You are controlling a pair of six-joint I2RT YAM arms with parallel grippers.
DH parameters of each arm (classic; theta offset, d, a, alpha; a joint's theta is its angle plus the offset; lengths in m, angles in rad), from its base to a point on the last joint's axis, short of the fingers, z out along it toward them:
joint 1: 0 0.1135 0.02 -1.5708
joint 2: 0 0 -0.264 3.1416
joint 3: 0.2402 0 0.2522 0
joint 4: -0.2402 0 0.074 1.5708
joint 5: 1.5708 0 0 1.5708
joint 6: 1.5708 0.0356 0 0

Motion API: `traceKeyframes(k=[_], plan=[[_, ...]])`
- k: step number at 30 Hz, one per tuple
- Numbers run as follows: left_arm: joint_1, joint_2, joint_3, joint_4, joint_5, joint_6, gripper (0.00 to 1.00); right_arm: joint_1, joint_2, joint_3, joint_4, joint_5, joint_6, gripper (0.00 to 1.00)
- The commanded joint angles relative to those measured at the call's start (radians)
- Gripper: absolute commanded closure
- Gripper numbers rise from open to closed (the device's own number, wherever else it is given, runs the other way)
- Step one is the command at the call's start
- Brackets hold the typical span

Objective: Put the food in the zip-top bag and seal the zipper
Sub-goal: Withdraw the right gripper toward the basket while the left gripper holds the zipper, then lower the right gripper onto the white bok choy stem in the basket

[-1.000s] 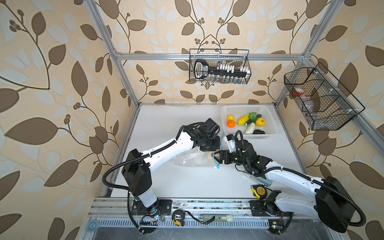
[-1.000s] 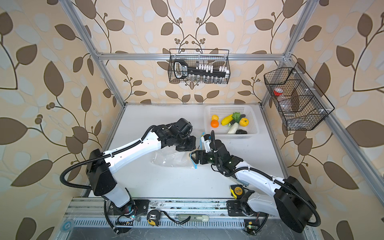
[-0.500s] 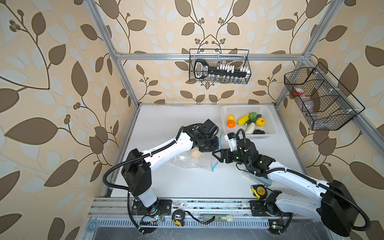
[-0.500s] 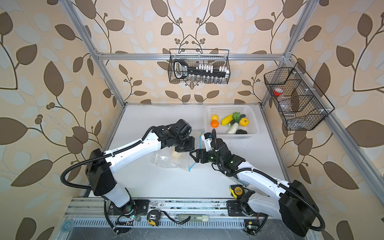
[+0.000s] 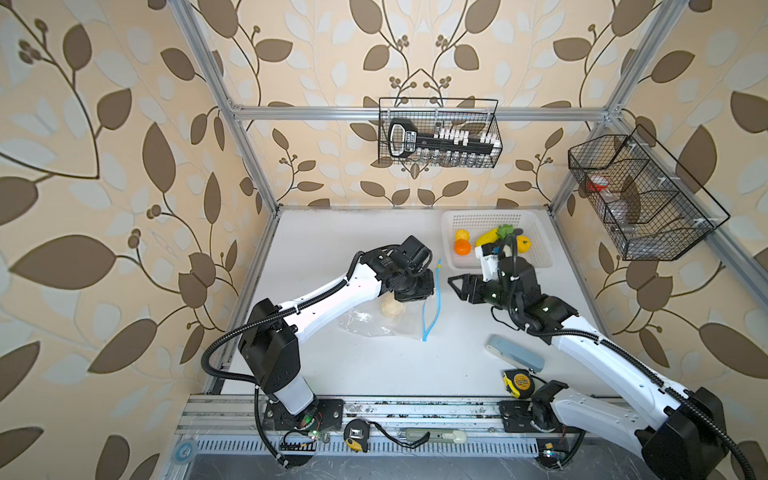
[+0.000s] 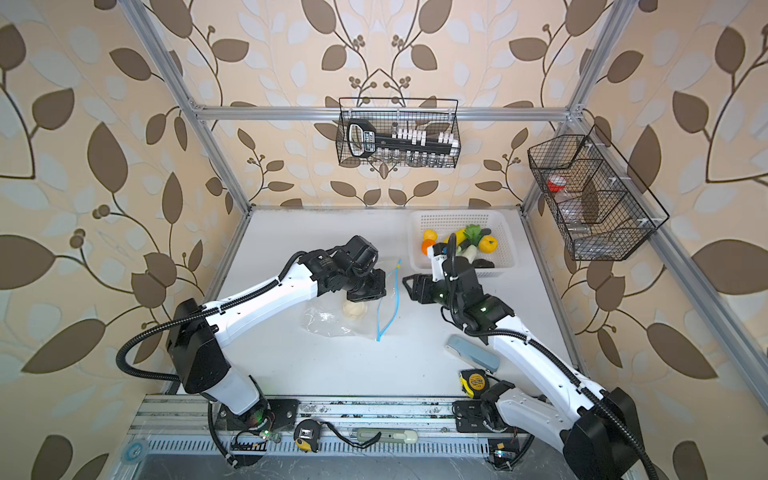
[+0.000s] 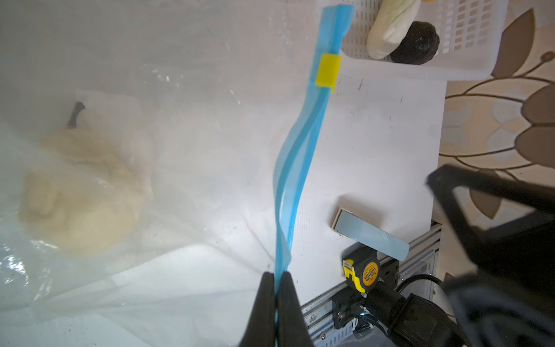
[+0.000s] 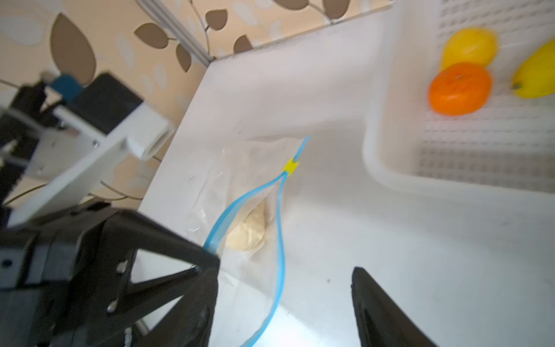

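One zip-top bag (image 5: 365,323), one beige food (image 5: 392,309), one white basket (image 5: 494,215), two wire baskets (image 5: 436,163).

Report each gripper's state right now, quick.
Left gripper: closed, pinching the zipper.
Right gripper: open, holding nothing.

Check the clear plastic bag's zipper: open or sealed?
Open. The light-blue zipper strips gape apart past the yellow slider tab; beige toy food shows between.
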Motion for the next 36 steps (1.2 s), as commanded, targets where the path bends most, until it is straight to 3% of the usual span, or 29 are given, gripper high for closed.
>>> traceKeyframes(k=[1,9,14,22,36], plan=[[0.012,-0.043,-0.013,0.024,0.015,-0.015,1.0,-0.105,0.065,0.105,-0.129,0.09,-0.075,0.31],[0.013,-0.021,-0.01,0.035,0.04,-0.013,1.0,-0.263,0.367,0.323,-0.162,0.269,-0.083,0.33],[0.015,-0.005,0.003,0.026,0.052,-0.002,1.0,-0.362,0.59,0.509,-0.254,0.266,-0.061,0.34],[0.016,0.004,0.013,0.025,0.063,0.005,1.0,-0.47,0.784,0.63,-0.267,0.23,-0.019,0.4],[0.015,0.023,0.028,0.019,0.07,0.009,1.0,-0.498,0.984,0.792,-0.325,0.168,-0.023,0.46]])
